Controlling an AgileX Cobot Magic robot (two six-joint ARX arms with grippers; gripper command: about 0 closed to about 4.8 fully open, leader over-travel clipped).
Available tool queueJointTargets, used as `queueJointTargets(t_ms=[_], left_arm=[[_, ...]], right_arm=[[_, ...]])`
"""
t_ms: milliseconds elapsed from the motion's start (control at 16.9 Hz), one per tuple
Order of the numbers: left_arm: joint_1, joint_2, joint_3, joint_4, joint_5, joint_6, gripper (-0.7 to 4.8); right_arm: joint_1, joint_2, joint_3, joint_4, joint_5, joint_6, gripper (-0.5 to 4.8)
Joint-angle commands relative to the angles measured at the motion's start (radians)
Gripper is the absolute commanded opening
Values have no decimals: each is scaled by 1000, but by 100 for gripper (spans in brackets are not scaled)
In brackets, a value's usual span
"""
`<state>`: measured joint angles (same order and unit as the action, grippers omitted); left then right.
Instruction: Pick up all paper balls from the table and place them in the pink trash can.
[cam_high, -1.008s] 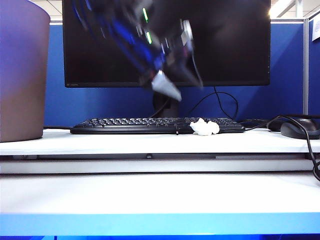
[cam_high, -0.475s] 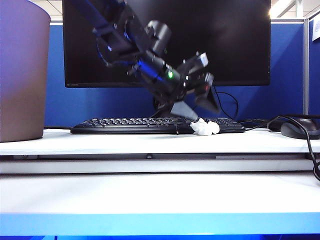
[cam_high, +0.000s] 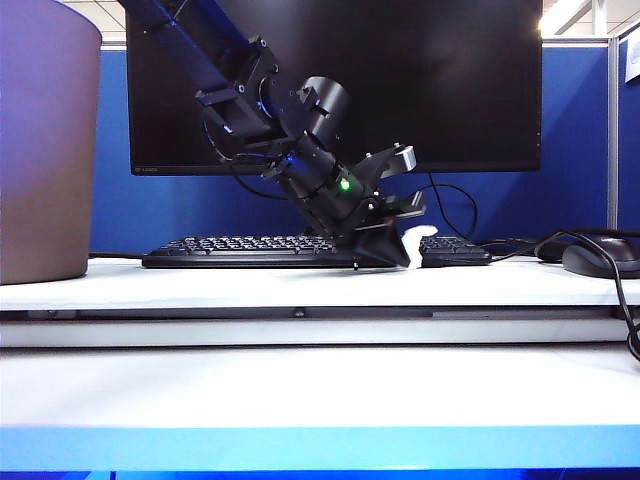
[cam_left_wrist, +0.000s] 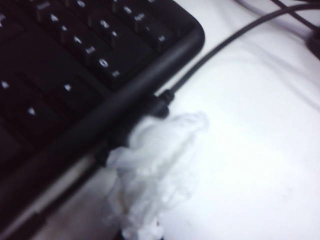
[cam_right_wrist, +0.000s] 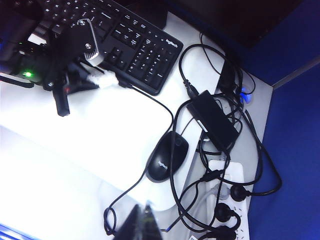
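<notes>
Left claw (cam_high: 405, 240) has dropped from mid-air onto paper ball (cam_high: 418, 240) by keyboard (cam_high: 240, 251) on table (cam_high: 300, 285), pinching it; pink trash can (cam_high: 45, 150) far left. Right claw (cam_right_wrist: 140, 222) shut, empty, hovering above the mouse.

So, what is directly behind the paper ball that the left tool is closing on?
The black keyboard lies right behind the paper ball, its front edge against the paper. The left tool covers part of the ball, and no view shows inside the pink trash can.
</notes>
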<state>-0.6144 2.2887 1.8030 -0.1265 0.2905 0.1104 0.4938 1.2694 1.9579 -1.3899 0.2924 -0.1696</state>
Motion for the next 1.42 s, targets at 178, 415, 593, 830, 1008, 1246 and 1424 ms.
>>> queueJointTargets(t_ms=[178, 415, 593, 830, 1008, 1246, 1424], left_arm=[[0, -264, 4, -97, 27, 46, -4], [34, -612, 4, -303, -279, 265, -4], [139, -833, 4, -399, -325, 272, -4], [378, -989, 4, -506, -374, 271, -4], [520, -993, 2, -607, -349, 275, -4], [605, -883, 2, -672, -315, 245, 84], [605, -861, 2, -667, -249, 219, 437]], right_arm=[[0, -4, 3, 28, -48, 5, -6], [3, 3, 3, 187, -432, 6, -6], [3, 39, 3, 418, -780, 16, -6], [24, 135, 3, 666, -893, 71, -6], [62, 227, 3, 772, -975, 100, -6], [98, 278, 3, 782, -975, 98, -7], [98, 269, 3, 782, -975, 98, -6]])
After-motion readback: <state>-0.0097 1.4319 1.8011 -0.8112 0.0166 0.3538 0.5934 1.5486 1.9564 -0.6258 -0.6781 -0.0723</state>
